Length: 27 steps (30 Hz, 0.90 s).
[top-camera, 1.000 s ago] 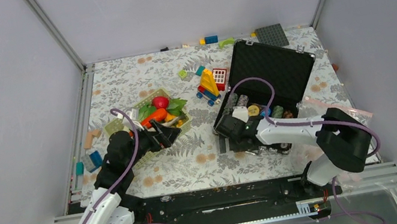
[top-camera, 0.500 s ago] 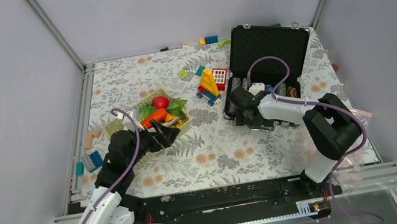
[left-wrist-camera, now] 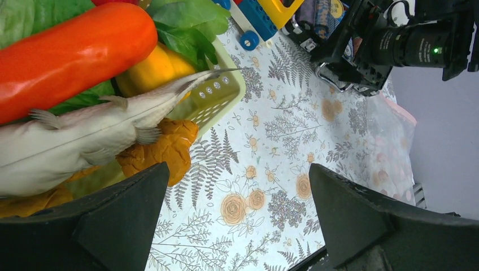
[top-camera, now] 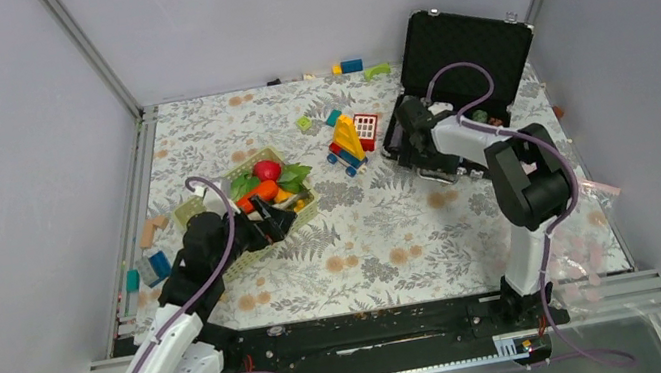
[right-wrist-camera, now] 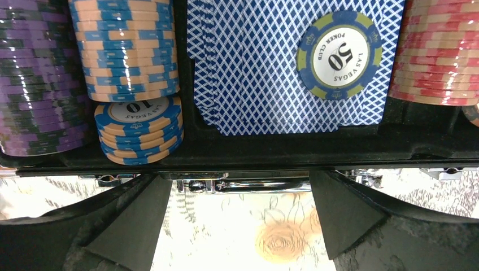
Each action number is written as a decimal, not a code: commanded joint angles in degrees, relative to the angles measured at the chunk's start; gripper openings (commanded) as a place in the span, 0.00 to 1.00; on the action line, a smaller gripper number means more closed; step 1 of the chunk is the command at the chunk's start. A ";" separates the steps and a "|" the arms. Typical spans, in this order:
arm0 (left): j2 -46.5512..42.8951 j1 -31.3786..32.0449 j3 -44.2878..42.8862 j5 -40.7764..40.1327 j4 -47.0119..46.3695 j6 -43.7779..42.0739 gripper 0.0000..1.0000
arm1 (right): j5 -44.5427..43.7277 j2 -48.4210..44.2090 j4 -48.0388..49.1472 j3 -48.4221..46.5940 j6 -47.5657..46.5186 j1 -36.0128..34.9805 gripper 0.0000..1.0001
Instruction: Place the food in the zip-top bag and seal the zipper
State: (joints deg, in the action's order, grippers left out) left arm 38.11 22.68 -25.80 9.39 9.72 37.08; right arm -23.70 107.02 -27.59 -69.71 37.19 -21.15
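Note:
The food lies in a pale green basket [top-camera: 306, 207]: a red round piece [top-camera: 267, 170], an orange carrot [top-camera: 256, 195], green leaves [top-camera: 292, 173]. The left wrist view shows the carrot [left-wrist-camera: 73, 51], a yellow piece [left-wrist-camera: 152, 68], leaves [left-wrist-camera: 186, 28], a white fish [left-wrist-camera: 85, 141] and an orange lump [left-wrist-camera: 164, 149] hanging over the basket's rim [left-wrist-camera: 220, 96]. My left gripper [top-camera: 278, 224] is open and empty beside the basket [left-wrist-camera: 237, 214]. The clear zip-top bag [top-camera: 581, 241] lies flat at the right edge, its pink zipper strip [top-camera: 600, 188] visible. My right gripper [top-camera: 398, 141] is open against a black case's front edge [right-wrist-camera: 240, 220].
The open black case [top-camera: 465, 42] stands at the back right with poker chip stacks [right-wrist-camera: 133, 51] and blue cards [right-wrist-camera: 254, 68]. A building-block toy [top-camera: 346, 140] stands mid-table. Loose blocks lie at the left edge [top-camera: 152, 267] and the back [top-camera: 350, 67]. Grey walls enclose the table.
My right arm has swung toward the back right, and the black case has slid with it from the middle right to the back right corner. The left gripper has barely moved.

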 commanded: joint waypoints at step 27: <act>1.21 0.17 -3.99 -0.97 -1.04 2.11 0.99 | -8.18 -36.37 -11.88 23.35 2.28 15.92 1.00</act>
State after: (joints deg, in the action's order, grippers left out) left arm 39.72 22.68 -27.70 8.34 10.83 38.26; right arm -28.95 73.54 -33.74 -50.81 36.49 -11.07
